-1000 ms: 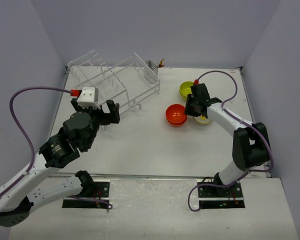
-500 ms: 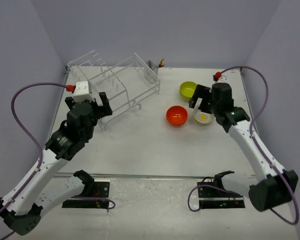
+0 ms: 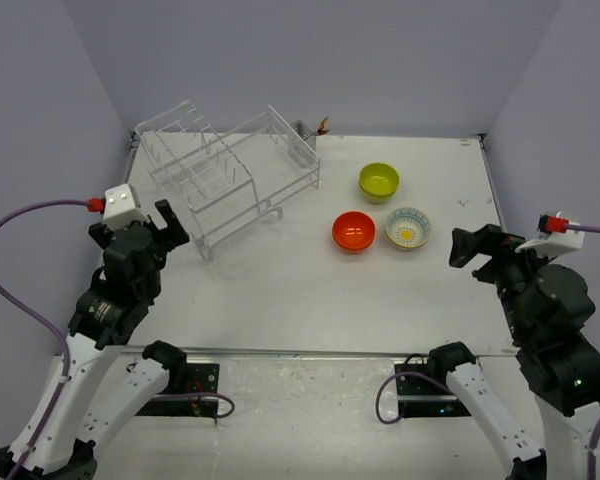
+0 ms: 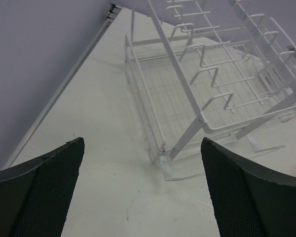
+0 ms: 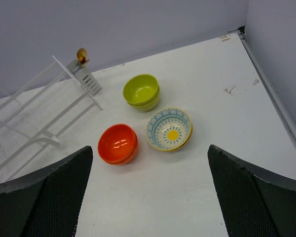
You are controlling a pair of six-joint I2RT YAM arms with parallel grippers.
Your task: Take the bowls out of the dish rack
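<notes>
Noting three bowls (image 3: pixel 353 230) on table (image 3: pixel 280 300), far-left of my right gripper (image 3: pixel 480 245), nearer arm; dish rack (image 3: pixel 230 180) facing left gripper (image 3: pixel 135 228) shows none. Both released, empty.

Two black-and-white jointed arms (image 3: pixel 115 290), looping purple cables (image 3: pixel 40 207), red connectors (image 3: pixel 96 205).

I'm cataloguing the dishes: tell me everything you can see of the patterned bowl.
The patterned bowl is small, round and whitish, with blue arches ringing its inside wall and a yellow sun-like centre; it looks glazed. It stands upright and empty on the white table, just right of the orange bowl and nearer the table's near edge than the green bowl, close to both but seemingly apart. Only the table touches it.
</notes>
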